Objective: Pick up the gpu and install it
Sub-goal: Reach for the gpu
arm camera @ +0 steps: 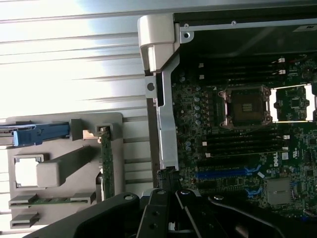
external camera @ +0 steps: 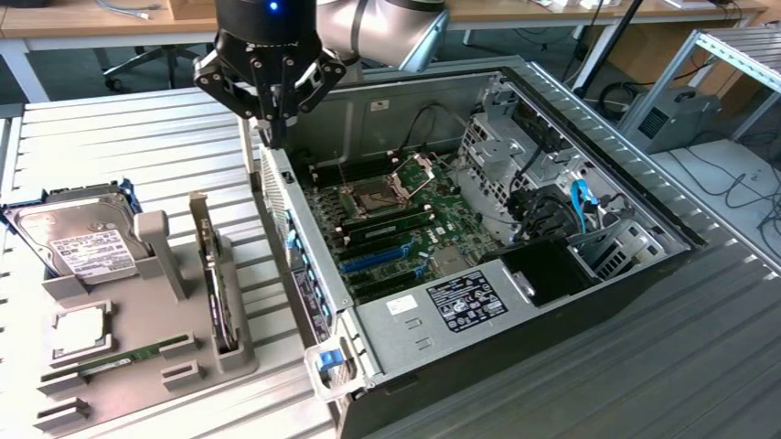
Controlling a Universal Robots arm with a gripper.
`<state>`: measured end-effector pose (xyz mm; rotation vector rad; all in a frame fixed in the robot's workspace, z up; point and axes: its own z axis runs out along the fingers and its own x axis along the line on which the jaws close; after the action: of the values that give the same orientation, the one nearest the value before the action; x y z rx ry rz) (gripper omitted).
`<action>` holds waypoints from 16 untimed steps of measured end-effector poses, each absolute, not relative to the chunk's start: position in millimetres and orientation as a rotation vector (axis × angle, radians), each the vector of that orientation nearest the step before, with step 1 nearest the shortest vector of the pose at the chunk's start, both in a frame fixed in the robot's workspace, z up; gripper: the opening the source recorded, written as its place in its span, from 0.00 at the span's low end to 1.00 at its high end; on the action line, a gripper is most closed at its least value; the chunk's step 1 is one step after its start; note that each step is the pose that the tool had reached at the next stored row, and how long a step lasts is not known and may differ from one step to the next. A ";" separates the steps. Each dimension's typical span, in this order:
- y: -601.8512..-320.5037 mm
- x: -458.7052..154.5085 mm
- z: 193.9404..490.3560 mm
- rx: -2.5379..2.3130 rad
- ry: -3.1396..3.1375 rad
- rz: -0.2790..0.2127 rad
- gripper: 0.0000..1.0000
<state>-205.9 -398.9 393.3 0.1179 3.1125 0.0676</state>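
Our black claw [arm camera: 169,191] is clenched on nothing, above the edge of the open black computer case [external camera: 550,366]. We see the thin green gpu card [external camera: 219,293] standing in its gray plastic tray [external camera: 134,366], not picked up or put in yet.

"DELL" is printed on the motherboard [arm camera: 233,186].

gpu [external camera: 222,297] [arm camera: 105,158], thin green card, upright on edge in gray holder [external camera: 137,368]
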 end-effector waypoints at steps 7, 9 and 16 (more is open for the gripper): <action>-398.9 -207.5 393.3 0.118 3.112 0.068 0.11; -398.9 -208.0 393.3 0.118 3.113 0.068 0.11; -398.9 -209.9 393.3 0.118 3.113 0.068 0.11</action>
<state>-209.9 -398.9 393.3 0.1180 3.1125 0.0676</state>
